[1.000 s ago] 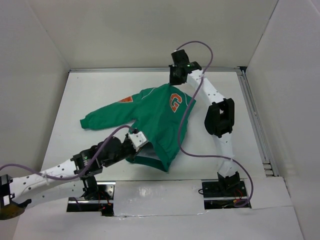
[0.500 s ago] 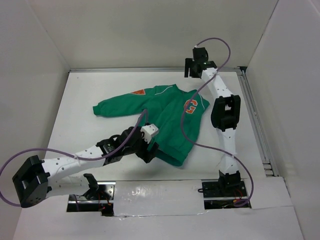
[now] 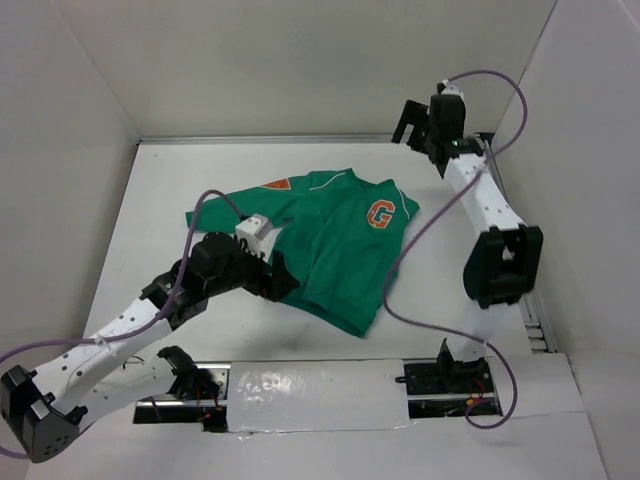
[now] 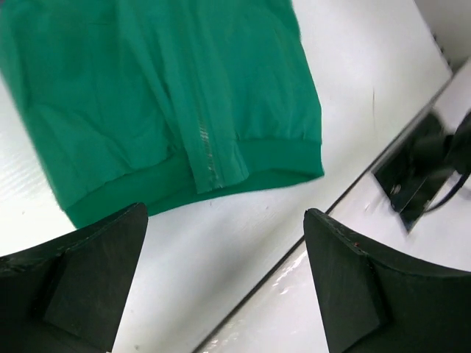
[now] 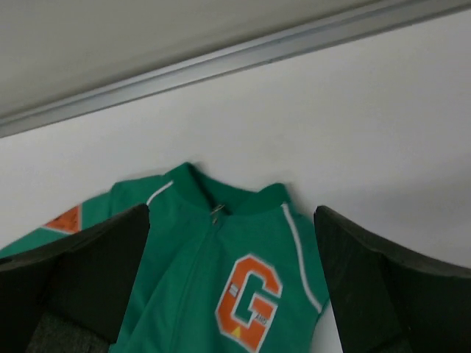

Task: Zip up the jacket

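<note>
Seemingly flat and smoothed out, the jacket (image 3: 340,250) lies front-up in the middle of the table (image 3: 170,200), with its collar (image 5: 235,197) toward the far right, its hem (image 4: 280,158) toward the arms, and one sleeve (image 3: 225,210) stretched out to the left.

The left gripper (image 3: 278,280) hangs high just beside the hem's left corner, apart from the cloth. Its fingers (image 4: 96,257) are spread wide with nothing between them. From its wrist view the zip (image 4: 202,140) runs as one closed line down to the hem band, the two front panels meeting with no white lining showing. That spot by the hem is where a hand would pin the bottom while the zip is drawn, which probably explains the placement.

The right gripper (image 3: 408,128) hangs high beyond the collar, well apart from the jacket, fingers (image 5: 368,279) likewise released and empty. Its camera looks down on the neck, where a small metal pull (image 5: 216,213) sits right at the collar seam, above the G patch (image 5: 249,300). The pull resting at the top suggests the zip is fully run.

With both ends looking closed, neither arm has reason to grip. I judge the task done, or nearly so. The middle stretch of zip is too small in the top view to confirm.
</note>
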Tool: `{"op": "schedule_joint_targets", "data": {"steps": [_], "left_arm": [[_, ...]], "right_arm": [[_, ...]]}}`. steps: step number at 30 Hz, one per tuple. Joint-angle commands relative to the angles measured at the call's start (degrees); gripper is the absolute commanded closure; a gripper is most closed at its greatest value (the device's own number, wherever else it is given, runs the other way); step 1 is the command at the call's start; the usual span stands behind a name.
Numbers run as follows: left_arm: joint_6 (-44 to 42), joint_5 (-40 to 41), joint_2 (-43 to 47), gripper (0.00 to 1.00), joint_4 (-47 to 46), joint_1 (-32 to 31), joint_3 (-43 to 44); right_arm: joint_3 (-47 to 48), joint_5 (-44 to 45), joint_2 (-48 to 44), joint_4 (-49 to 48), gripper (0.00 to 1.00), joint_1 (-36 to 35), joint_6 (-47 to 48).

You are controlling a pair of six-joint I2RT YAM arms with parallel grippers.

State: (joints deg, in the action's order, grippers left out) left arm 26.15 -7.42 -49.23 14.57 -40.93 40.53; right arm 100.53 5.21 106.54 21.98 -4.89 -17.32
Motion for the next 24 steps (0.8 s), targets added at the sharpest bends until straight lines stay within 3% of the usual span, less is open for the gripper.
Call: {"op": "schedule_joint_targets", "data": {"steps": [1, 2, 3, 4, 6, 12, 19, 24], "left_arm": [[8.3, -3.1, -3.9, 0.01, 7.3, 5.0, 6.5], [8.7, -3.3, -5.7, 0.01, 7.7, 7.5, 7.3], [8.7, -3.9, -6.8, 0.01, 7.0, 9.8, 8.1], [8.7, -3.9, -6.8, 0.01, 6.9, 9.8, 8.1], [8.3, -4.6, -6.6, 0.01, 5.8, 12.6, 7.8], [8.2, -8.5, -0.2, 0.01, 0.7, 23.1, 4.6], [7.6, -10.9, 2.7, 0.01, 2.2, 28.7, 3.9], [7.8, -11.8, 5.2, 0.01, 2.4, 29.9, 2.0]], "right_arm": [[-17.3, -3.5, -13.2, -9.3, 0.0, 0.7, -9.6], [-21.8, -4.7, -16.6, -12.5, 0.0, 2.1, -11.2], [-34.0, -4.9, -27.1, -15.1, 0.0, 3.5, -14.1], [-34.1, -4.9, -27.2, -16.6, 0.0, 3.5, -14.1], [-44.0, -3.5, -39.0, -18.5, 0.0, 4.2, -14.2], [-52.4, 8.7, -60.5, -7.0, 0.0, 4.2, -14.4], [-57.3, 16.2, -70.6, -4.2, 0.0, 4.3, -17.7], [-56.9, 15.6, -71.0, -4.1, 0.0, 4.3, -17.4]]}}
